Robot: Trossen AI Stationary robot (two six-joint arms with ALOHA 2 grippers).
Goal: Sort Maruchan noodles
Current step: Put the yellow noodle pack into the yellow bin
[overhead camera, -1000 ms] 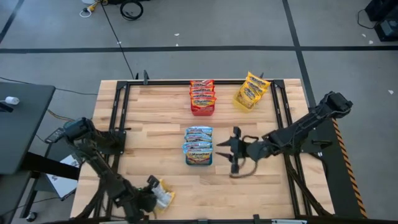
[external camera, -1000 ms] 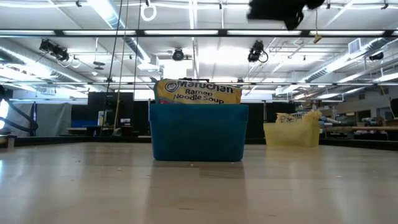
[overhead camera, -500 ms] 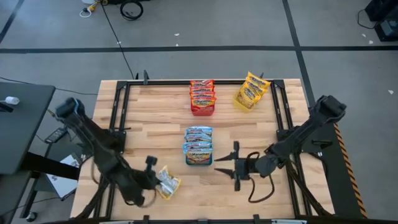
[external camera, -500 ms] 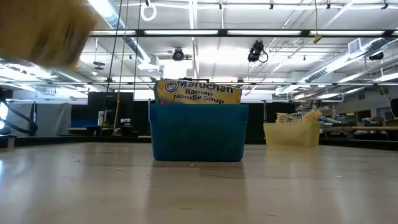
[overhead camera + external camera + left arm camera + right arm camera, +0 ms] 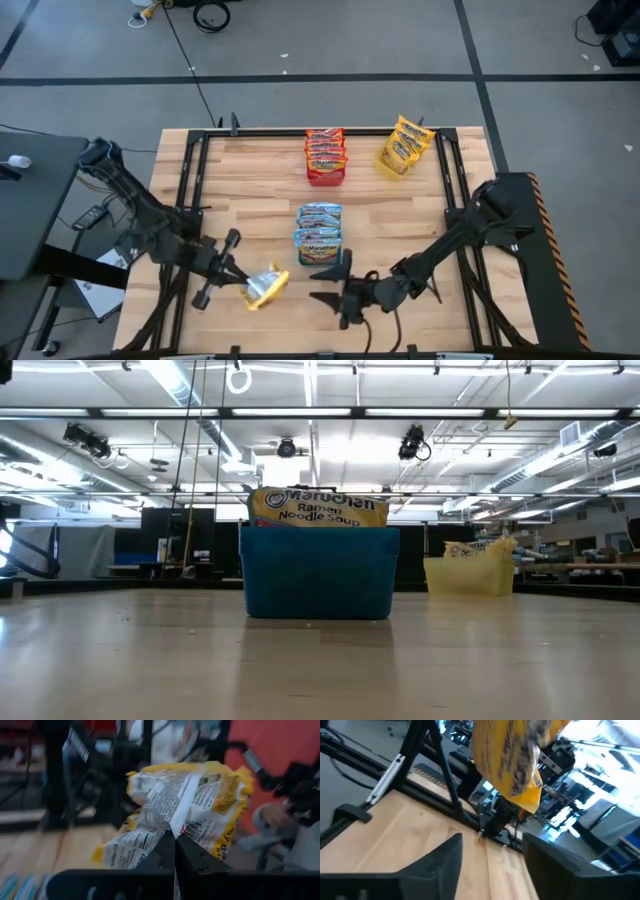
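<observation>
Down at the near edge of the pale wooden plank counter point(image 5: 240, 200), the left end effector point(image 5: 243, 291) is clamped on a crinkly yellow-orange plastic ramen packet point(image 5: 265, 287), its two dark fingers point(image 5: 170, 855) pressed together on the packet's seam in the left wrist view. The packet point(image 5: 185, 810) hangs crumpled with its printed back and barcode showing. The right end effector point(image 5: 327, 284) sits just beside it toward the counter's middle, pointing at the packet, with its dark fingers point(image 5: 445, 862) spread apart and nothing between them; in the right wrist view the same yellow packet point(image 5: 512, 760) hangs ahead of those fingers.

Near the centre of the counter stands a blue plastic tray point(image 5: 320, 258) holding blue-silver ramen packets point(image 5: 319, 228). In the low view this blue tray point(image 5: 318, 572) faces the camera with a yellow-topped packet label point(image 5: 318, 506) rising above its rim. At the far edge stand a red plastic tray point(image 5: 326, 178) filled with red-orange ramen packets point(image 5: 325, 148) and, to its right, a tilted yellow plastic tray point(image 5: 392, 163) with yellow-orange ramen packets point(image 5: 408, 140).
</observation>
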